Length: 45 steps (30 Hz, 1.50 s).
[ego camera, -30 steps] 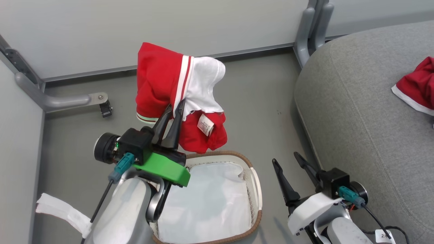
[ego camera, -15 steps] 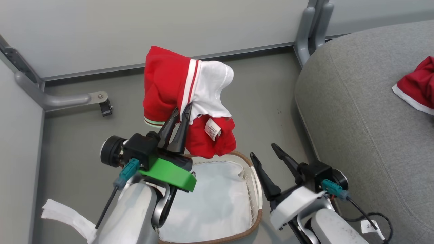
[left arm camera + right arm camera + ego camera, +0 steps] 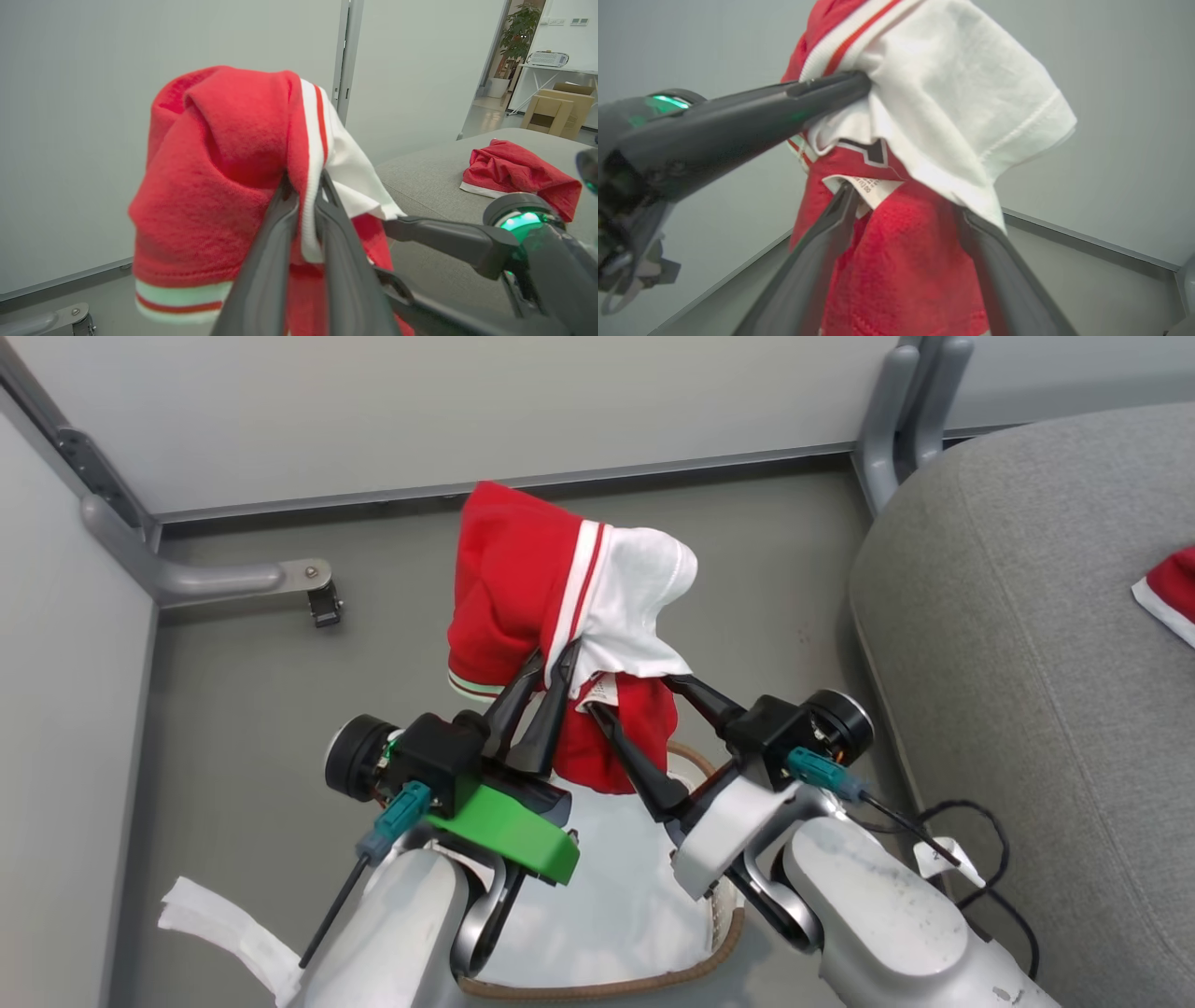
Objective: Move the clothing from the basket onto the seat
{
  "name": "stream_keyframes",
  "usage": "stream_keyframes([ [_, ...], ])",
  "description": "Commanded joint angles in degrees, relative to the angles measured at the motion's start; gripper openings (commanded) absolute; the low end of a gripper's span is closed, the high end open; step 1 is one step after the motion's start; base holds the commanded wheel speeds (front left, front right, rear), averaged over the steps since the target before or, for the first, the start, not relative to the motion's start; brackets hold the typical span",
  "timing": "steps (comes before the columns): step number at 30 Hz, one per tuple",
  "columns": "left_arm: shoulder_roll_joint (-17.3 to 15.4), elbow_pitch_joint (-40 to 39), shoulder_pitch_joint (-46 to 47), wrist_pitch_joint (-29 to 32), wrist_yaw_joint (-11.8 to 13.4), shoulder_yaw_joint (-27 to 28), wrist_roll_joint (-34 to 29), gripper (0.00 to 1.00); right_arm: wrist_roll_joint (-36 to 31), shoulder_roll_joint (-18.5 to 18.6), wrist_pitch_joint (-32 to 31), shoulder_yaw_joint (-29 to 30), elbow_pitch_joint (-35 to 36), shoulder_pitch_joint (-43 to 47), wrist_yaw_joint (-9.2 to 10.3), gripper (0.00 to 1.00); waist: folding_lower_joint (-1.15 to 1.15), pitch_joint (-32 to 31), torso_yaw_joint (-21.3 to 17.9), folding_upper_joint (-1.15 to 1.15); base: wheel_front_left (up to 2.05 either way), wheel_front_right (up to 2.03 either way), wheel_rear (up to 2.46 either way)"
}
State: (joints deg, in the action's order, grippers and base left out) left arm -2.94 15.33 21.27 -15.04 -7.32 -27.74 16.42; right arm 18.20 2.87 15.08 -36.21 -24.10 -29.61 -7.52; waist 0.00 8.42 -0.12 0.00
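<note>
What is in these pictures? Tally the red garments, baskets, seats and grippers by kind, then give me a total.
Red garments: 2, the held garment and the lying garment
Baskets: 1, the basket
Seats: 1, the seat
Grippers: 2, the left gripper shut on the held garment, the right gripper open
Total: 6

The garment (image 3: pixel 523 569) is red with a white panel, white-and-red striped trim and a pale striped hem. At three o'clock, another red piece (image 3: pixel 1176 583) with white edging lies on the grey seat (image 3: pixel 1008 616). The basket (image 3: pixel 721 896) is cream, brown-rimmed, white-lined.
</note>
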Motion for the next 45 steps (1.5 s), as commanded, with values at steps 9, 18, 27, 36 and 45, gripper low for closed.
stream_keyframes([
  [9,-0.01,-0.73,1.74,-0.2,-0.27,-3.87,3.05,0.0,-1.24,0.18,0.12,-2.21,-5.92,-4.99,0.06,1.0,0.0,0.34,2.57,0.0,0.0,0.0,0.0],
  [18,-0.02,-0.18,1.88,-0.19,-0.28,-6.97,4.69,0.0,1.61,0.18,0.12,-3.51,-7.81,-7.21,0.06,0.0,0.0,0.31,4.07,0.0,0.0,0.0,0.0],
  [27,-0.02,0.3,1.13,-0.12,-0.28,-5.45,4.25,0.72,-0.2,0.15,0.12,-0.44,-5.7,-4.96,0.06,0.0,0.0,0.64,3.13,0.0,0.0,0.0,0.0],
  [36,-0.04,0.45,0.6,-0.13,-0.28,-3.71,2.58,1.0,-1.67,0.18,0.12,3.02,-1.69,-2.47,0.06,0.0,0.0,1.46,-1.81,0.0,0.0,0.0,0.0],
  [45,-0.22,1.29,1.97,-0.13,-0.27,-1.96,0.09,1.0,-1.89,0.15,0.12,6.0,0.74,-0.61,0.06,0.0,0.0,3.68,-11.93,0.0,0.0,0.0,0.0],
])
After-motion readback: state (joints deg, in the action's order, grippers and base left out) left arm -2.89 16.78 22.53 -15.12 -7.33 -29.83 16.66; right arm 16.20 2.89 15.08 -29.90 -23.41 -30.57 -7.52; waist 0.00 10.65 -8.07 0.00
